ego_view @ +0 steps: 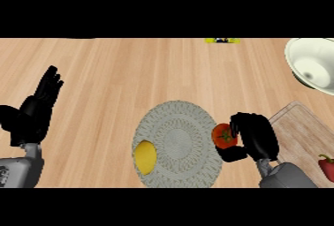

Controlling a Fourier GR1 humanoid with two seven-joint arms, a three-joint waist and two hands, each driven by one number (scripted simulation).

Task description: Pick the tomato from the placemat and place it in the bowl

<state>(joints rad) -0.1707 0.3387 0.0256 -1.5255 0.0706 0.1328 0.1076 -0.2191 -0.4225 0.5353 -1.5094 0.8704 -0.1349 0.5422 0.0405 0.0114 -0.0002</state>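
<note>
A steep downward view of a light wooden table (130, 75). In the middle lies a round, grey woven placemat (175, 143). At its right edge sits a red tomato (222, 135) with a small green stem on top. The robot's right hand (256, 137) comes in from the lower right and is curled round the tomato, fingers over its far right side and thumb below it, so the hand is closed on the fruit. Whether the tomato rests on the mat or is just lifted cannot be told from this angle.

A yellow lemon (145, 156) lies on the left part of the placemat, well apart from the tomato. The bowl (316, 64), white and deep, stands at the upper right corner of the table, partly cut off by the edge of the view. Between it and the hand lies a pale wooden cutting board (306, 128), with a red pepper (327, 167) at its lower right.

The left hand (36, 110) rests at the far left, fingers straight and pointing up, holding nothing.

The tomato is probably light, smooth and a little slippery, with soft flesh that bruises if squeezed. Its round middle, gripped on opposite sides, seems the best place to hold
</note>
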